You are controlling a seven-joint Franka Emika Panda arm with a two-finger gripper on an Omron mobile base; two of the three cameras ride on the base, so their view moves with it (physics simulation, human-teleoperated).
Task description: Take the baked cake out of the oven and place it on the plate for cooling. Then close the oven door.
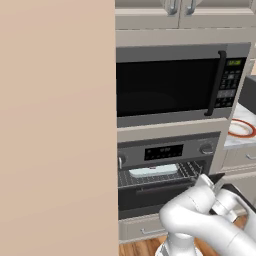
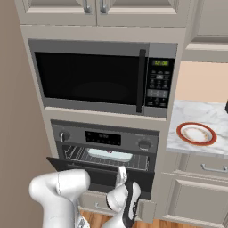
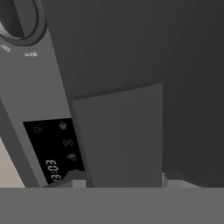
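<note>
The two-finger gripper (image 2: pixel 121 171) of the white arm was seen at the front of the dark grey built-in oven (image 2: pixel 107 139), close above the partly lowered dark front panel of the oven door (image 2: pixel 95 176). In the hand view, the oven's black digital display (image 3: pixel 54 148) and a round grey knob (image 3: pixel 19 22) were shown beyond and to one side of the finger tips (image 3: pixel 72 179). How far apart the fingers stood could not be told; the oven door's handle was seen to be held between them.

A pale blue-white rectangular tray (image 2: pixel 110 155) was seen on the wire rack (image 2: pixel 104 158), beyond and above the fingers. The small dark-brown baked cake could not be made out in the cavity and was presumed to lie further in. The round white plate with a red-orange rim (image 2: pixel 196 133) was seen on the marble counter (image 2: pixel 200 118), well apart from the fingers, to their right.

It was judged that the narrow opening posed the main risk: were a reach attempted before the door was lowered fully, the hand could be caught against the panel or rack and the tray knocked.
</note>
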